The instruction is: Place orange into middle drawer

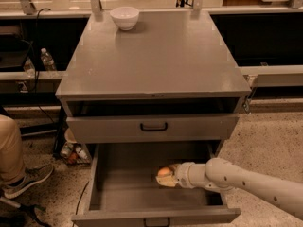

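Low in the frame the middle drawer (128, 195) stands pulled out, and the hand (166, 178), reaching in from the lower right, is opening round the orange (164, 172) at its leftward tip. The fruit sits inside the walls, right of centre, with the floor directly beneath it, though whether it touches is unclear. Nothing blocks a release; higher up are the shut drawer front (109, 129) and, at the bench's (156, 56) far upper left, a white bowl (125, 17).

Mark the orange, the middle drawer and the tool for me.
orange (164, 171): camera view, its lit top, inside the drawer.
middle drawer (125, 195): camera view, bare floor at left.
tool (165, 178): camera view, tip opening round the orange, over the drawer floor.
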Tool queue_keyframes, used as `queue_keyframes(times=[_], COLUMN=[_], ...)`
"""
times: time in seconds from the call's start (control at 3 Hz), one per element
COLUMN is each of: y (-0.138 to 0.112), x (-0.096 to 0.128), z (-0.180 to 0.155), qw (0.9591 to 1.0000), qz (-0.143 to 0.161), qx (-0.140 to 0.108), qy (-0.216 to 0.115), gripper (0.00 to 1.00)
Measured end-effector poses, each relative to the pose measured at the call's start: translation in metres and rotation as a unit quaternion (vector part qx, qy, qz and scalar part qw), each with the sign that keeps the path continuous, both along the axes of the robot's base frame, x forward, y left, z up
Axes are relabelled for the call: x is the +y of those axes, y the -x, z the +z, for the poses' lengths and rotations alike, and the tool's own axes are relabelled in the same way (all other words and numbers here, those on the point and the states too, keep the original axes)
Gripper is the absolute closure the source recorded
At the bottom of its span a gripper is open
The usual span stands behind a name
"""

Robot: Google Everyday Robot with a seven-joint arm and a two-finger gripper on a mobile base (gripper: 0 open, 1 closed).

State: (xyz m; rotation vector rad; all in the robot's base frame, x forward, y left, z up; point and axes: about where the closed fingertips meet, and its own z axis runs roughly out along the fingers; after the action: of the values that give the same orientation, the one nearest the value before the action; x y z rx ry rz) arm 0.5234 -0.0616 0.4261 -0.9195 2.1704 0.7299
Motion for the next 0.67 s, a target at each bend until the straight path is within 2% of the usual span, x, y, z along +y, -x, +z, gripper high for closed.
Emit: queue_keyframes(times=[0.67], y=[-0.0021], x=[0.0043], z=[-0.0246], qw=[0.9998], qz=[-0.007], qx=[0.018], qy=[0.001], gripper=[0.37])
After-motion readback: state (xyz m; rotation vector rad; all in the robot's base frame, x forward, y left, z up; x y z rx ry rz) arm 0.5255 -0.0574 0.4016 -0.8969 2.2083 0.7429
